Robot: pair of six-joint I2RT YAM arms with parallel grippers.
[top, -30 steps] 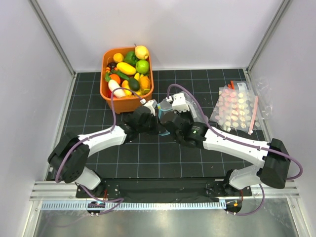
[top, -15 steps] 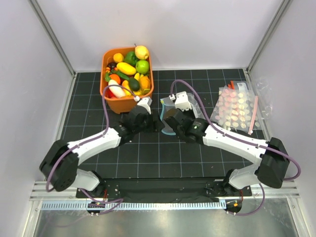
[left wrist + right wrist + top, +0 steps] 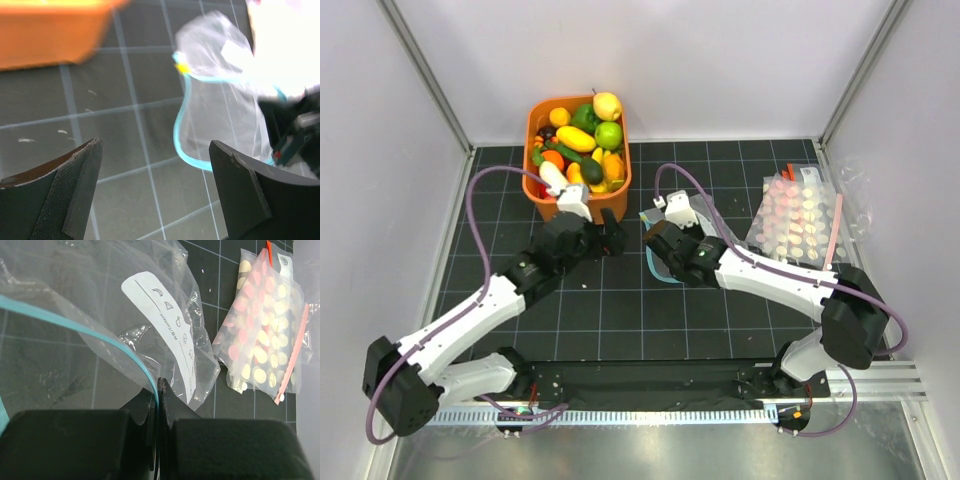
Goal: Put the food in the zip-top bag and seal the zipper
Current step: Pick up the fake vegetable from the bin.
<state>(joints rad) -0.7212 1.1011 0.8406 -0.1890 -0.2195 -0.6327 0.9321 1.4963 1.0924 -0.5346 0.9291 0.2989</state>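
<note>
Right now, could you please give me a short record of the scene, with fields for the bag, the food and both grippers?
left gripper: open, holding nothing, between the orange basket and the bag
right gripper: shut on the bag's edge, at the zipper
zip-top bag: held up by its edge in the right gripper, no food visible inside
zipper: teal strip, curved, appears unsealed
food: heaped in the orange basket, far left
pink-dotted packs: lying at the right

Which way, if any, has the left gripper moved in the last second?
Yes. The left gripper slid left, away from the bag, and up, toward the basket.
</note>
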